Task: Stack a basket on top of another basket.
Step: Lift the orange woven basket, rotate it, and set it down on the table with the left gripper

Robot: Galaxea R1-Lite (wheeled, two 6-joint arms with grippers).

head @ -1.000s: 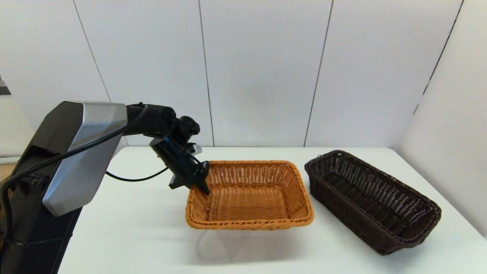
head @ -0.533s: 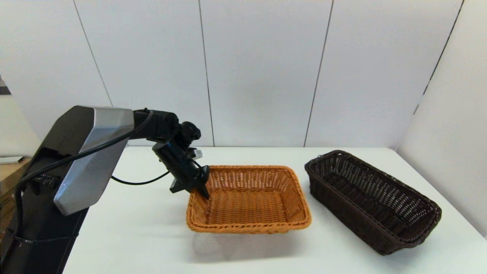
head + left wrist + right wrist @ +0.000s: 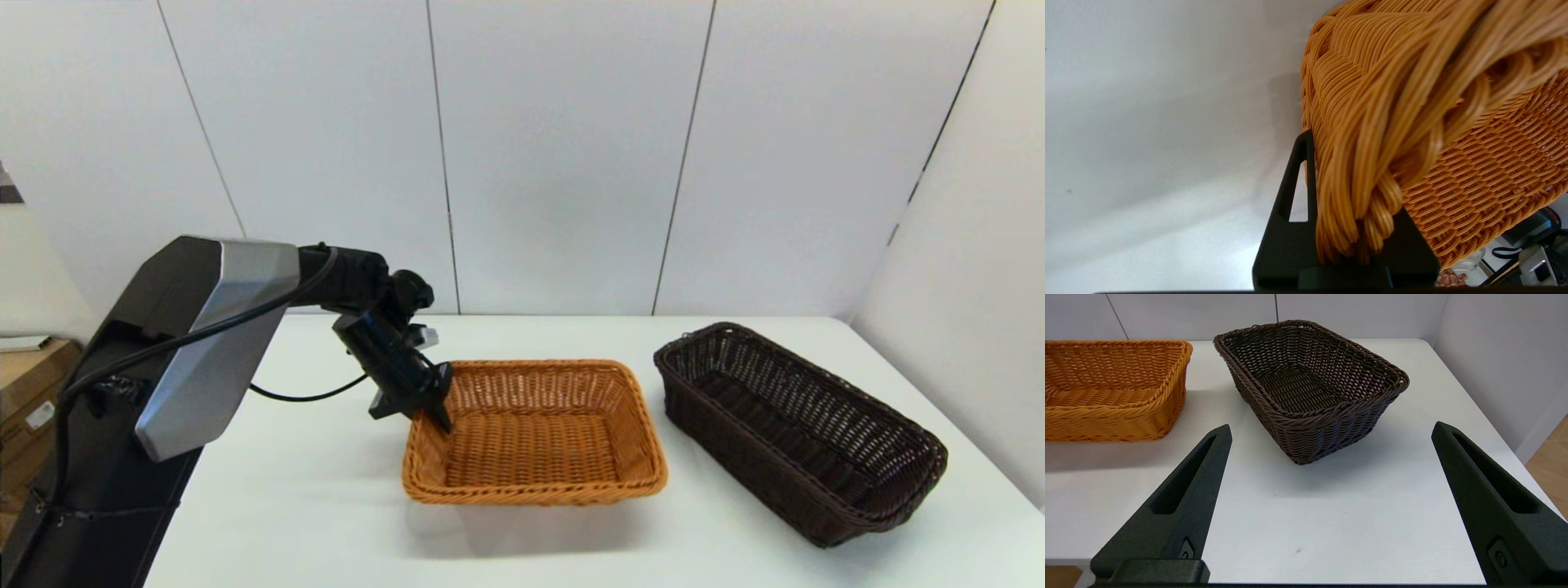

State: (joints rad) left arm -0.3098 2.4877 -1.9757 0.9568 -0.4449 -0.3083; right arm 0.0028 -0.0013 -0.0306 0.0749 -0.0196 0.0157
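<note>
orange-tan wicker in the grip, folks: the left hand (image 3: 431, 408) sits at nine o'clock on the tabletop (image 3: 343, 506), clamped on the braided rim of the orange-tan basket (image 3: 535, 433) at that basket's far-left corner. one black finger (image 3: 441, 412) dips inside the wall, and the left wrist view shows the thick braid (image 3: 1372, 163) pinched right down between the two black fingers (image 3: 1294, 196). the basket's near edge throws a soft shadow onto the white surface below it; whether that edge is off the tabletop or resting, i cannot tell. the left arm (image 3: 204, 343) comes in from the picture's left, silver-shelled and trailing a black cable (image 3: 302, 396).

on to the centre, and the orange-tan basket fills it, mouth up, long side running left to right.

over at three o'clock we have the dark brown basket (image 3: 796, 429), mouth up on the tabletop, angled so that its long side runs from the far middle toward the near right corner. it stands just beside the orange-tan one, apart from it, a strip of bare white between them.

and the right hand (image 3: 1331, 506)? out of the head view, but its own wrist camera has it low at the near edge of the tabletop, fingers (image 3: 1184, 502) spread wide apart, gripping nothing, with the dark brown basket (image 3: 1310, 388) dead ahead between them.
</note>
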